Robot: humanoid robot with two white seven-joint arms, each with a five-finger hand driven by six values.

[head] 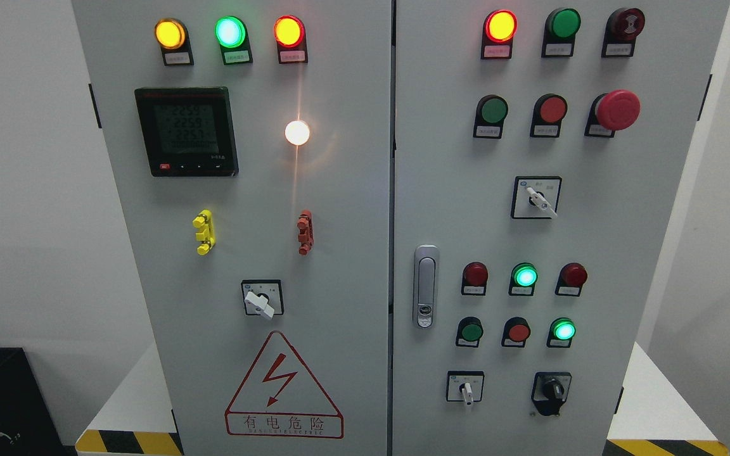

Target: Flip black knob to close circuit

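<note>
Head view: cabinet (339, 190), 2 doors. Item: black knob (552, 389), lower right corner of the right door, right of a white-handled selector (466, 391). Hands: neither visible, finger state cannot be told. Handling advice: approach squarely, pinch the knob's grip, turn without brushing neighbouring buttons.

We see the grey cabinet (339, 209) with a digital meter (186, 132) on its left door, three lit lamps (230, 31) above it and a white light (297, 132) beside it. Below hang a yellow clip (203, 232) and a red clip (305, 232), then a warning triangle (283, 387). On the right door sit a red mushroom button (617, 109) and a door latch (426, 285).
</note>
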